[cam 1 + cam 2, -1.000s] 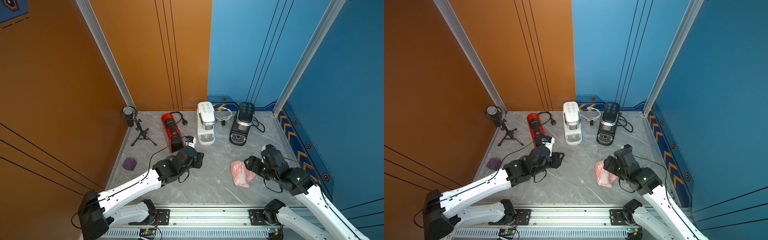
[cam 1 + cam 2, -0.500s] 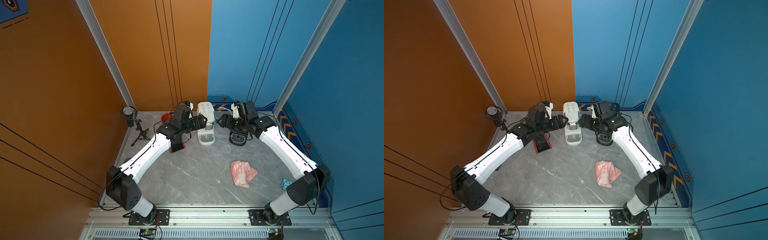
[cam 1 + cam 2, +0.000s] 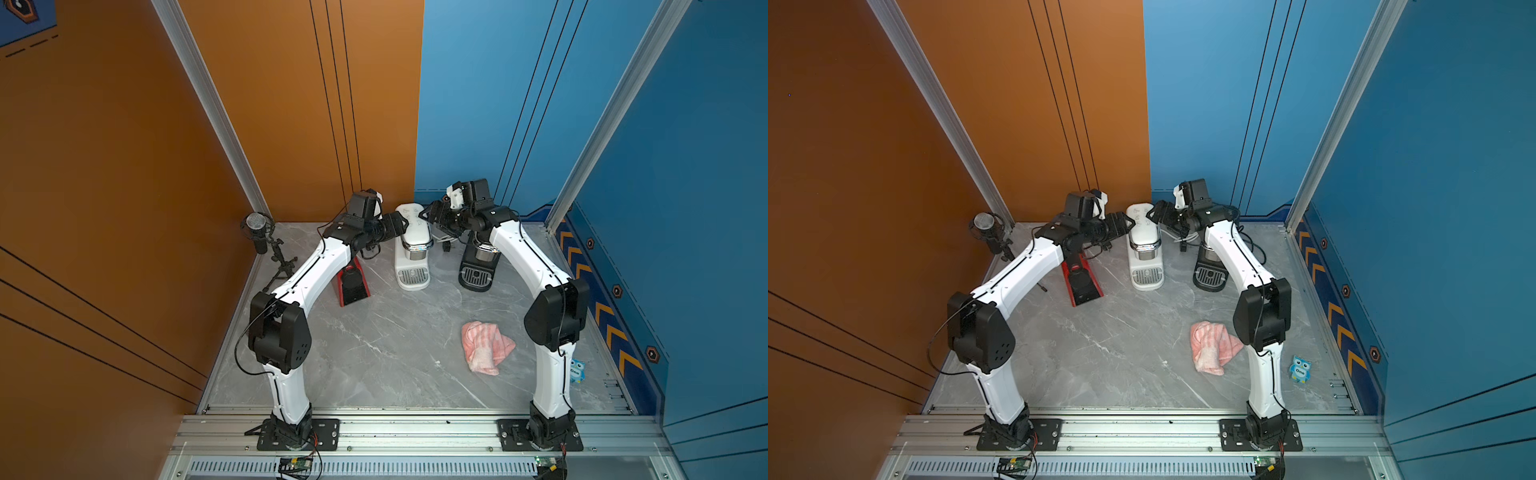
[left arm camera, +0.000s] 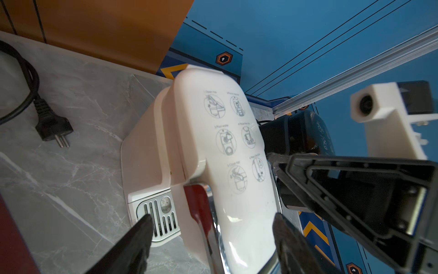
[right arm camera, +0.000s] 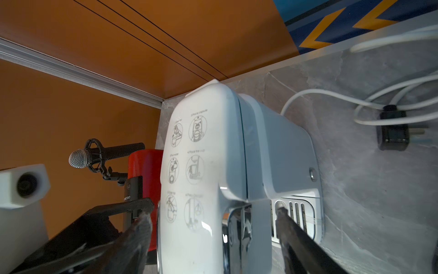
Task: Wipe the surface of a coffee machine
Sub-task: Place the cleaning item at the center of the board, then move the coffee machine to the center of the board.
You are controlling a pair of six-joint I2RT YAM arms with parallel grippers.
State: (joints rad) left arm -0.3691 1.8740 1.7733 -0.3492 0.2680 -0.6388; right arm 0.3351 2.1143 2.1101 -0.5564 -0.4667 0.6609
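Coffee machine (image 3: 412,245) in white plastic stands upright at the back of the grey marbled table (image 3: 374,353). It is the middle one of 3 in a row, with a red machine (image 3: 353,286) on the left arm's side and a black machine (image 3: 478,272) on the right arm's side, partly hidden under that arm. Both arms reach in over the row and meet at the white one's rounded top (the part printed with 6 little instruction drawings). From where I stand, the left gripper (image 3: 400,224) sits at one edge of that top and the right gripper (image 3: 428,214) at the opposite edge, tips pointing toward each other. Each has its jaws spread wide with nothing pinched between them. In the left wrist view the fingers (image 4: 139,237) frame the white casing, but whether any tip touches it I cannot tell. The pink cloth (image 3: 486,347) lies crumpled on the table by itself, well apart from all 3 machines, near the right arm's elbow. A microphone (image 3: 257,226) on a small stand is in the back corner on the left arm's side, and a black plug (image 4: 53,129) lies loose near the back wall.
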